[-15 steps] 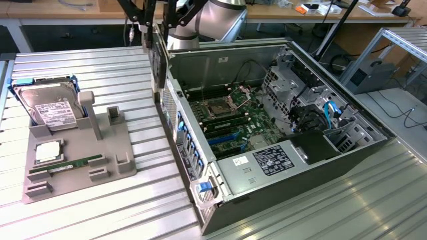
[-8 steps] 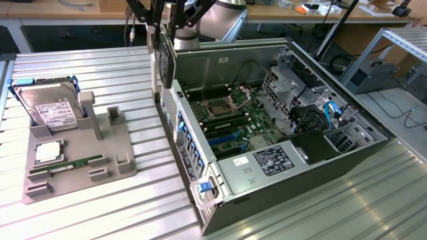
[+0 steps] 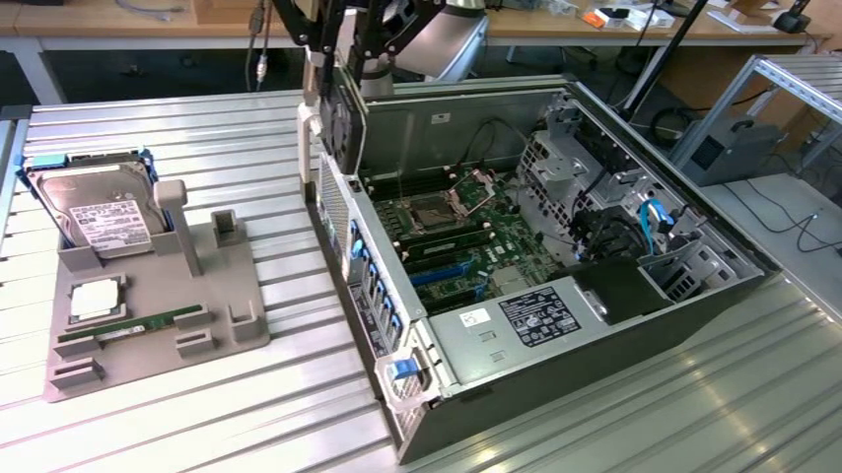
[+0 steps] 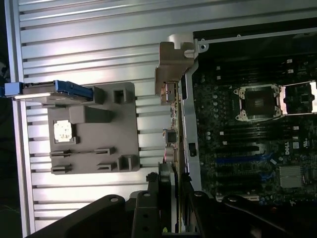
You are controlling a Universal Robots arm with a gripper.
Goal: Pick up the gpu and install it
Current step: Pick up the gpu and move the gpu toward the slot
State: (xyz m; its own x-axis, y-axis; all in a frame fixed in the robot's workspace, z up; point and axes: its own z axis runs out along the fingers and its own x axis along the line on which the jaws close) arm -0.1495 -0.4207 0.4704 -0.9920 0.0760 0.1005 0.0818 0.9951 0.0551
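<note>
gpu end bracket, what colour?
The gpu has a pale tan end bracket, clearest in the wrist view.

exterior: high oblique, wide | wrist: straight down (overhead) | shared: motherboard (image 3: 455,236), fixture (image 3: 158,325)

Bright glare streaks the ribbed table (image 4: 99,49); the case (image 3: 435,128) interior sits shadowed.

I see a grey fixture (image 3: 224,296) on the ribbed metal table (image 3: 172,128), exterior view's left. Hard drive (image 3: 99,217) stands upright in it, green memory stick (image 3: 132,325) stands on its long edge, silver chip (image 3: 95,296) between them. Open PC case (image 3: 566,404) sits just beside; motherboard (image 3: 460,246) and CPU socket (image 3: 432,210) exposed.
</note>
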